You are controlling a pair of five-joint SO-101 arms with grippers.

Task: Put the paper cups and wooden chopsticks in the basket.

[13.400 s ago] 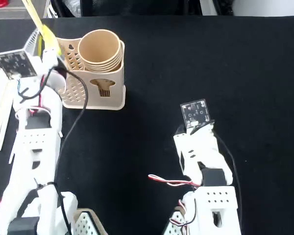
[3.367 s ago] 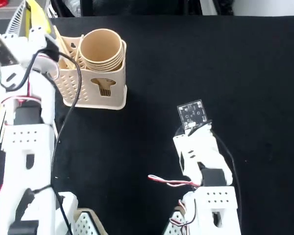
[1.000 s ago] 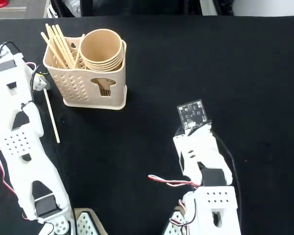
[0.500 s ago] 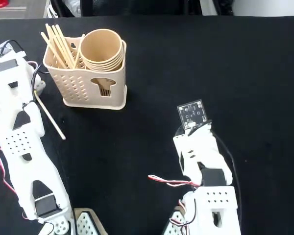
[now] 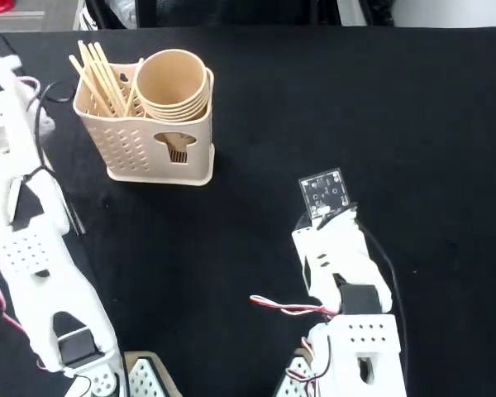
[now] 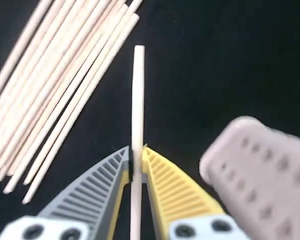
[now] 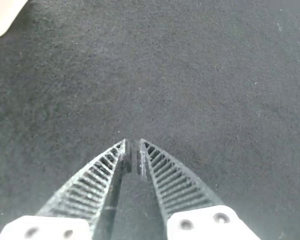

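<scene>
Left arm is swinging outward: half a second ago its wrist was sitting just beside the basket's left wall, and now I am seeing it stretching along the left edge of the worktop toward the far-left corner. The stick that was then jutting out across the cloth near the basket is now mostly tucking under the arm in the high view. The right arm is keeping its earlier place near the middle of the near edge.

Left gripper: I am reading it as clamping a single chopstick, the grey and yellow jaws pinching it from both sides and the stick running straight out past the tips. A loose bundle of chopsticks is lying flat on the black cloth just beside it, apart from the held one.

Right gripper: the jaws are sitting almost together with nothing between them, hanging over bare cloth.

The basket is standing upright toward the far-left corner. The paper cups are nesting in one stack in its end nearer the worktop's middle; the basketed chopsticks are leaning in the end nearer the left edge.
</scene>
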